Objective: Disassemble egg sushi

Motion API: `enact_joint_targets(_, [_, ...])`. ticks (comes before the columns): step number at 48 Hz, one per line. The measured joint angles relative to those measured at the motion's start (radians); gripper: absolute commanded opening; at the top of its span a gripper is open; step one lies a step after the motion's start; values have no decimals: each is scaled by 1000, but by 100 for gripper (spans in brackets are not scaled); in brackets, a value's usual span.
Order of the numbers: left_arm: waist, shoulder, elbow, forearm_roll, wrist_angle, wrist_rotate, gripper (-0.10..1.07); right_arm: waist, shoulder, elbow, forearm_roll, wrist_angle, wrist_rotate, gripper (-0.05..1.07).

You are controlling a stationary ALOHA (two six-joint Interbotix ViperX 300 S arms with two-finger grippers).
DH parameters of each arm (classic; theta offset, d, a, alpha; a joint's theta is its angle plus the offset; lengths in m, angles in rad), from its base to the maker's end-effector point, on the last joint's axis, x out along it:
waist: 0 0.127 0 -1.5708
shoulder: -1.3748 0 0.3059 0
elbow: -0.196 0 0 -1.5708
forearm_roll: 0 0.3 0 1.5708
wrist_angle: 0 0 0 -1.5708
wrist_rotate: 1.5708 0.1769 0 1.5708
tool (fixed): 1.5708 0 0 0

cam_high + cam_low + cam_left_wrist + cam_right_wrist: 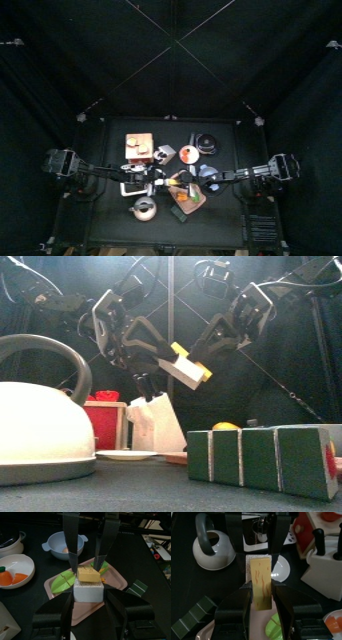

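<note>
Left hand (pixel 87 587) grips white rice block (pixel 88 592), right hand (pixel 260 587) clamps yellow egg slab (pixel 260 582); both above pink tray (pixel 60 594).

One camera looks straight down from far above, one level at table height, two ride the wrists close in — all share the small yellow egg block (pixel 89 574).

In the top view the things on the desk (pixel 107 225) are small but can still be named. In the front view the kettle (pixel 40 426) is cut by the left edge, the green blocks (pixel 267 459) end just short of the right edge.
</note>
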Motion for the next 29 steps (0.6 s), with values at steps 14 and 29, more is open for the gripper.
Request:
enact_joint_targets(14, [-2, -37, 37, -5, 2, -2, 65, 2, -6, 25, 5, 3, 2, 60])
enact_joint_targets(29, [0, -57, 63, -23, 2, -2, 65, 0, -23, 37, 11, 5, 2, 60])
